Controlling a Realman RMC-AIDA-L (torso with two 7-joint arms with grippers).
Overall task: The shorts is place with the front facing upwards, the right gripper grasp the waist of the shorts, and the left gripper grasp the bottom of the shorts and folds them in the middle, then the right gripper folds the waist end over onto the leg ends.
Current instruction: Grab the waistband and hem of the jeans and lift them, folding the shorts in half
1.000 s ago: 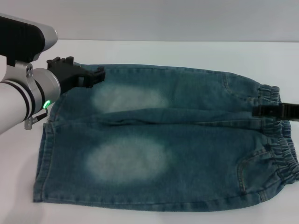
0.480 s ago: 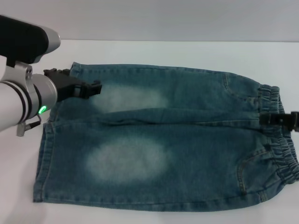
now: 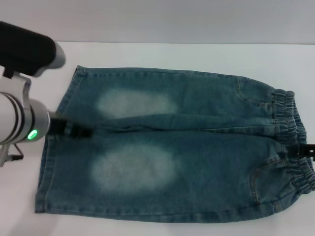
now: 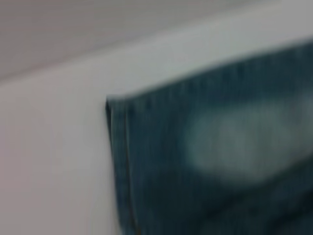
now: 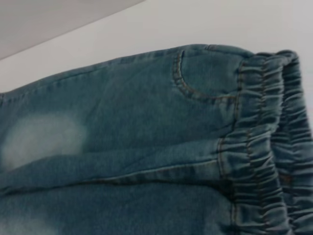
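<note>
The blue denim shorts (image 3: 197, 147) lie flat on the white table, front up, with two pale oval patches. The bottom of the shorts (image 3: 43, 172), two straight hems, is on the left. The waist end (image 3: 295, 169), with its gathered elastic band, is on the right. My left gripper (image 3: 78, 132) sits low over the cloth where the two legs meet, just inside the hems. Only the black tip of my right gripper (image 3: 305, 150) shows, at the middle of the waistband. The left wrist view shows a hem corner (image 4: 117, 147). The right wrist view shows the waistband (image 5: 259, 147) and a pocket seam (image 5: 193, 88).
The white table (image 3: 197, 54) runs behind and to the left of the shorts. My left arm's silver cylinder with its green light (image 3: 32, 133) hangs over the table's left side. A grey wall stands behind the table.
My left gripper has come from the far leg toward the near side, down to the line between the legs. My right gripper has drawn back right and nearer along the waistband.
</note>
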